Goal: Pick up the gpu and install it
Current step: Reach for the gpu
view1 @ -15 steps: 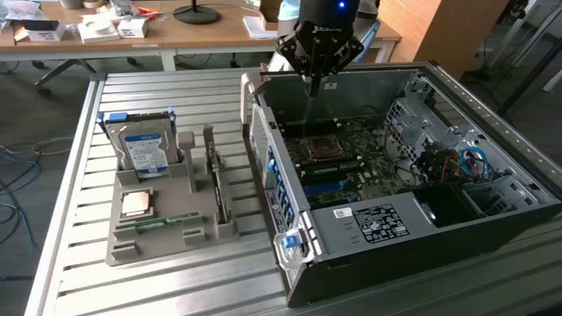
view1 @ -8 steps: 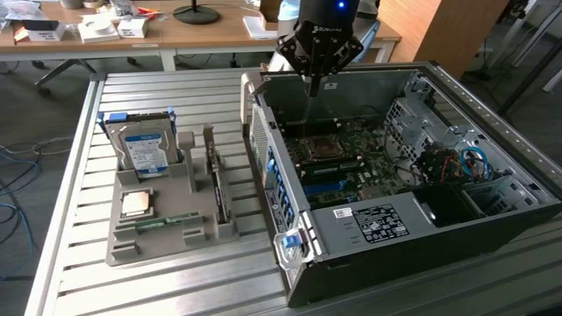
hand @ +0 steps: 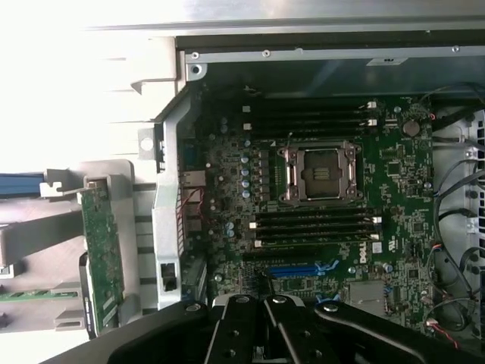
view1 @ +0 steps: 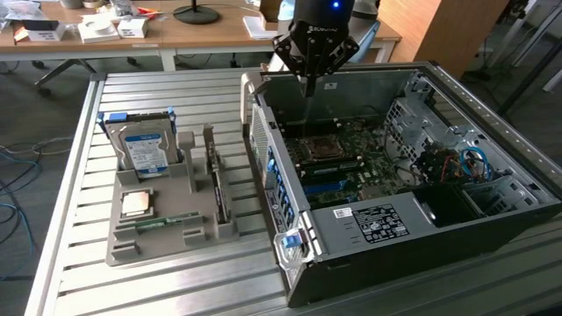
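One end effector is noted over the open computer case, fingers pressed together, nothing pinched between them. In the exterior view it is seen hanging above the far end of the case interior, well apart from the gpu.

Gpu is logged standing on edge in a slot of the grey tray, on the tray side nearest the case. It is untouched and not yet installed. In the wrist view its green board is seen upright in the holder, just beside the case's outer wall.

Also held in the tray: a hard drive with a blue-white label, upright at the far end; a processor chip laid flat; a narrow green memory stick laid just beside the chip.

Case is laid on its side on the slatted metal counter, motherboard exposed. An empty CPU socket is seen near the board's middle, and a blue slot close to the fingertips.
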Motion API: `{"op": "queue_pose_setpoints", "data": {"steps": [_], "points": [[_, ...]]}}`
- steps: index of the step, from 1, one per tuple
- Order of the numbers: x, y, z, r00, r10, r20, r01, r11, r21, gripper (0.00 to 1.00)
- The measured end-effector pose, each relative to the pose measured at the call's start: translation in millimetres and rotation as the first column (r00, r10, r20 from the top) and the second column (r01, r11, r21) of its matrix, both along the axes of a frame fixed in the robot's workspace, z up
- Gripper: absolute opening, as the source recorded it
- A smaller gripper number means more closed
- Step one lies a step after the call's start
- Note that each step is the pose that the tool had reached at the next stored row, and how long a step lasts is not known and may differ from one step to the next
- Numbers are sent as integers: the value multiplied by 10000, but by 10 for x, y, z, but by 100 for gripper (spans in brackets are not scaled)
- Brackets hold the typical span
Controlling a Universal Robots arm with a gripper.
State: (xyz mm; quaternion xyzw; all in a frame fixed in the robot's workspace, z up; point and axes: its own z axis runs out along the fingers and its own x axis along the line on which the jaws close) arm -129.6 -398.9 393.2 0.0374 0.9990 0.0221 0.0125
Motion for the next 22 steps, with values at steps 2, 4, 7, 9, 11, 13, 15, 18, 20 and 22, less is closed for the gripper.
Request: {"op": "queue_pose_setpoints", "data": {"steps": [2,4,7,9,11,13,15,18,20,22], "points": [[-23,0,0,10000,0,0,0,10000,0,11],[-44,0,0,10000,1,0,-1,10000,0,11],[-84,0,0,10000,2,0,-2,10000,0,11],[-120,0,0,10000,1,0,-1,10000,-1,11],[-152,0,-1,10000,0,1,0,10000,1,11],[-180,0,-1,10000,0,0,0,10000,0,11],[-207,0,-1,10000,1,0,-1,10000,1,11],[-253,0,-1,10000,2,0,-2,10000,0,11],[-287,0,-2,10000,1,0,-1,10000,1,11],[-316,1,-2,10000,0,0,0,10000,0,11]]}}
